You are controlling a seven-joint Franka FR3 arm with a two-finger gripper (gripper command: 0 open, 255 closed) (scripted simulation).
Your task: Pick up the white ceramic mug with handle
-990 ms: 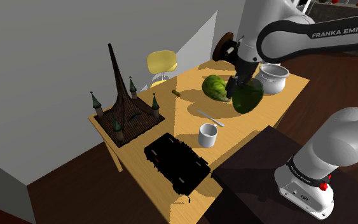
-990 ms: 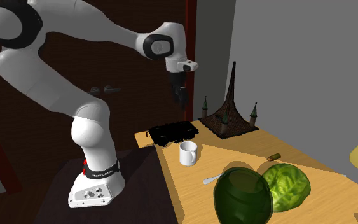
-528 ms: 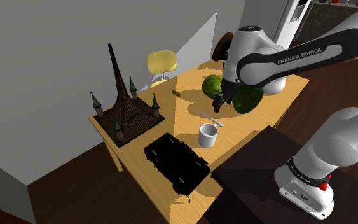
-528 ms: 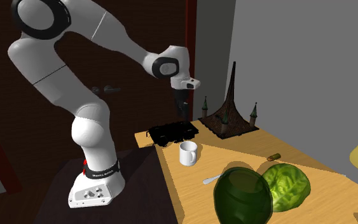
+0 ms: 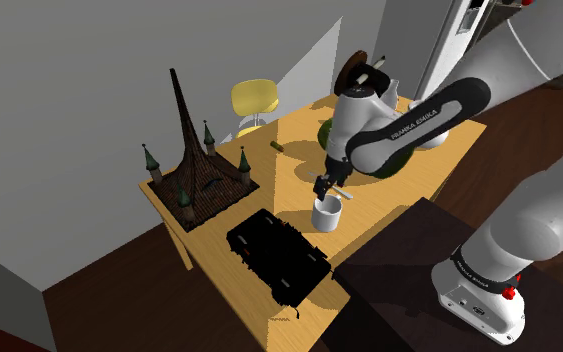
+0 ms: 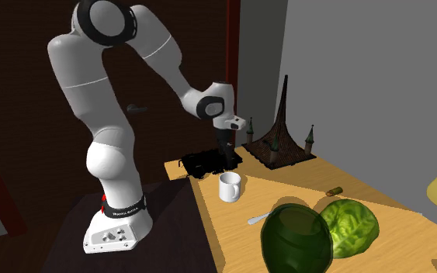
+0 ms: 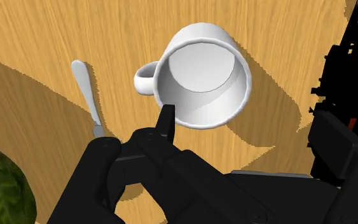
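The white mug [image 5: 327, 212] stands upright on the wooden table [image 5: 269, 195], close to the edge that faces the stand. In the wrist view the mug [image 7: 203, 76] is empty, and its handle [image 7: 144, 79] points toward a small metal utensil [image 7: 85, 95]. My black gripper [image 5: 325, 187] hangs just above the mug's rim, pointing down. In the second exterior view the gripper [image 6: 226, 159] sits directly over the mug [image 6: 229, 187], apart from it. The wrist view has the gripper [image 7: 166, 121] by the rim on the handle side.
A black appliance [image 5: 279, 255] lies beside the mug. A dark spired castle model [image 5: 194, 165] stands at the table's far side. A green cabbage [image 6: 348, 225] and a dark green jar [image 6: 296, 236] sit further along. A yellow chair [image 5: 254, 100] stands beyond the table.
The arm has come down from high above the mug's end of the table, bringing the gripper down to just over the mug's rim. The mug has not moved.
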